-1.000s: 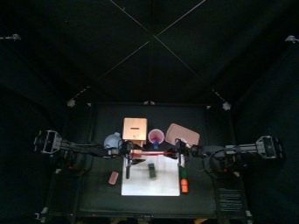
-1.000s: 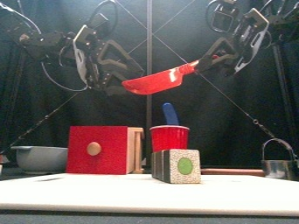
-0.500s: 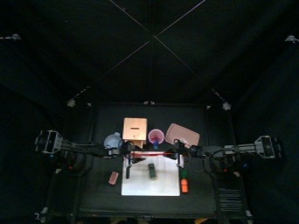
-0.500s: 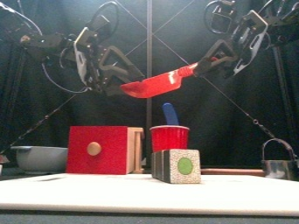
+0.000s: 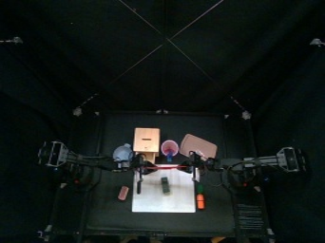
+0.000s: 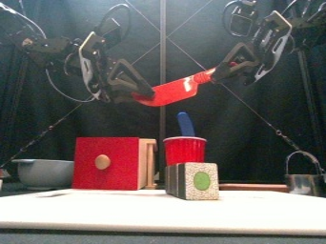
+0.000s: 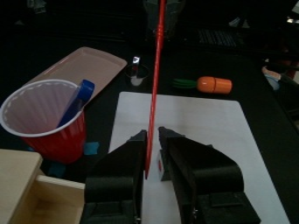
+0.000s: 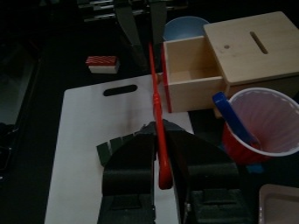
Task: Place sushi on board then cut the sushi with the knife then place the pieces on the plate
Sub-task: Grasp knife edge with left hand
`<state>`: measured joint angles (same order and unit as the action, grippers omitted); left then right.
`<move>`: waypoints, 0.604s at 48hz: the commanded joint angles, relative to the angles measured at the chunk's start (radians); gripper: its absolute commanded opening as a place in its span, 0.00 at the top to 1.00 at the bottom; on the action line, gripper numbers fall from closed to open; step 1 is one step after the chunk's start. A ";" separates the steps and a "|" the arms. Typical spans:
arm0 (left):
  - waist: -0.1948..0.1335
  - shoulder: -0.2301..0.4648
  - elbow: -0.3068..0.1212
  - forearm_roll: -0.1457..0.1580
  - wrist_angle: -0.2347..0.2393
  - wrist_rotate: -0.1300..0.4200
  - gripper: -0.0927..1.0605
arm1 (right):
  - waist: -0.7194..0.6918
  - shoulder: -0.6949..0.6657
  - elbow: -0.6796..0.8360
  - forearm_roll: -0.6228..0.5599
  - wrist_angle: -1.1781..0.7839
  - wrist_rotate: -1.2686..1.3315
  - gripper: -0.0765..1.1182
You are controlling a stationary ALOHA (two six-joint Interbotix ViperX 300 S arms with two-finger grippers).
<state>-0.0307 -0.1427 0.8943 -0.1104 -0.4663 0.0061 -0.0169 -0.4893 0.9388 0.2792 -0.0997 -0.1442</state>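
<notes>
Red knife (image 6: 173, 90) up in the air btw both grippers; sushi (image 6: 193, 180) on board (image 6: 76, 212).

Nearest us is the white board w/ the sushi standing on it, round green face to the front. An orange toy (image 5: 200, 200) lies just beside the board's right edge, and a red-white toy (image 5: 124, 193) is on the table left of the board. Behind the sushi we see the red cup (image 6: 185, 149) w/ blue knife (image 6: 186, 124) in it, the box (image 6: 109, 164) just left of the cup, bowl (image 6: 45, 172) far left, cutter (image 6: 303, 181) far right. Tray (image 5: 200, 145) sits further back, right of the cup. Above it all, left gripper (image 7: 153, 133) is open around the blade and right gripper (image 8: 160, 131) is clamped on the handle. The knife is tilted, handle end higher on the right.
</notes>
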 commanded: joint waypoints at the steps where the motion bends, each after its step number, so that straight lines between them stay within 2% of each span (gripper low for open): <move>1: 0.003 -0.005 -0.017 0.003 -0.005 0.002 0.40 | 0.003 -0.008 -0.026 0.002 -0.009 0.002 0.56; 8: 0.003 -0.005 -0.014 0.003 0.000 0.002 0.40 | 0.003 -0.008 -0.026 0.002 -0.009 0.002 0.56; 13: 0.003 -0.005 -0.017 0.003 0.028 0.002 0.41 | 0.003 -0.008 -0.026 0.003 -0.009 0.002 0.56; 19: 0.003 -0.005 -0.026 0.005 0.057 0.003 0.48 | 0.006 -0.005 -0.026 0.003 -0.009 0.002 0.56; 24: 0.005 -0.005 -0.026 0.015 0.061 0.006 0.56 | 0.009 -0.002 -0.026 0.003 -0.009 0.002 0.56; 29: 0.006 -0.005 -0.026 0.029 0.058 0.006 0.59 | 0.012 0.003 -0.026 0.003 -0.009 0.002 0.56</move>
<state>-0.0291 -0.1427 0.8912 -0.0874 -0.4019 0.0153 -0.0092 -0.4817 0.9403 0.2792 -0.0997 -0.1442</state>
